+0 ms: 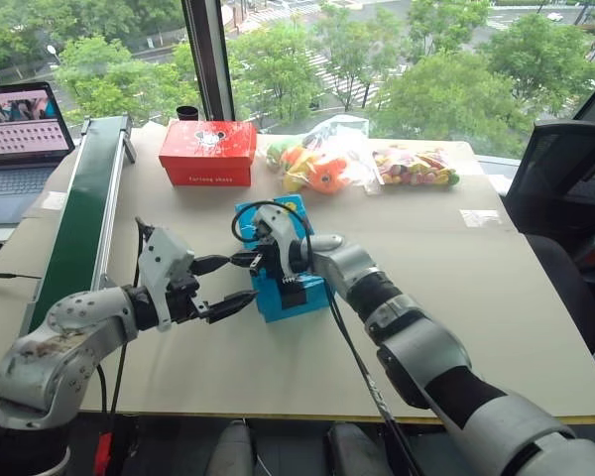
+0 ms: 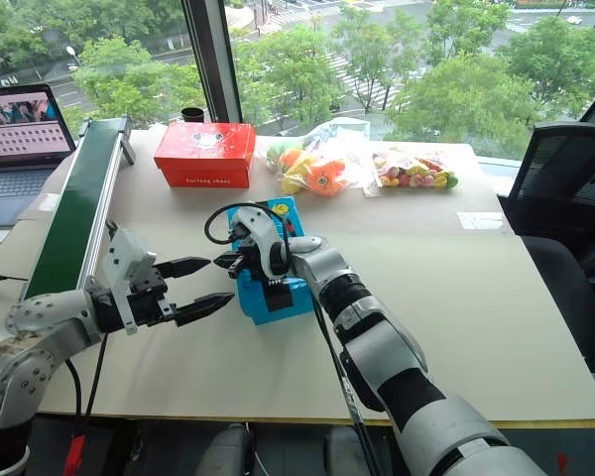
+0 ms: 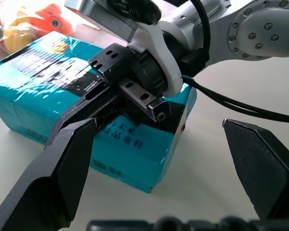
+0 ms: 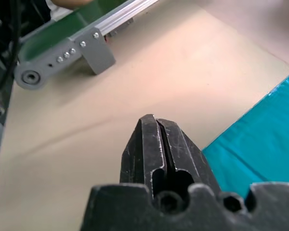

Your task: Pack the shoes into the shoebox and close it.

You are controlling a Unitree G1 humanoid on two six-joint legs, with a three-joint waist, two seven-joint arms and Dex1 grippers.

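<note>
The blue shoebox point(image 1: 278, 302) lies shut in the middle of the table, its lid down. The shoes are hidden from view. My right gripper point(image 1: 242, 260) is shut with nothing in it and reaches across the box's top, its tips past the box's left edge; the right wrist view has the pressed-together fingers point(image 4: 151, 139) over the table beside the box point(image 4: 265, 144). My left gripper point(image 1: 242, 279) hangs open just left of the box, apart from it. In the left wrist view, its fingers point(image 3: 58, 183) frame the box point(image 3: 38, 82) and the right hand.
At the back of the table stand a red box point(image 1: 208, 152), clear bags of orange-yellow plush toys point(image 1: 322, 164) and a bag of colourful pieces point(image 1: 414, 166). A green conveyor point(image 1: 79, 223) runs along the left, with a laptop point(image 1: 15, 134) behind it. A black chair point(image 1: 565, 178) stands at the right.
</note>
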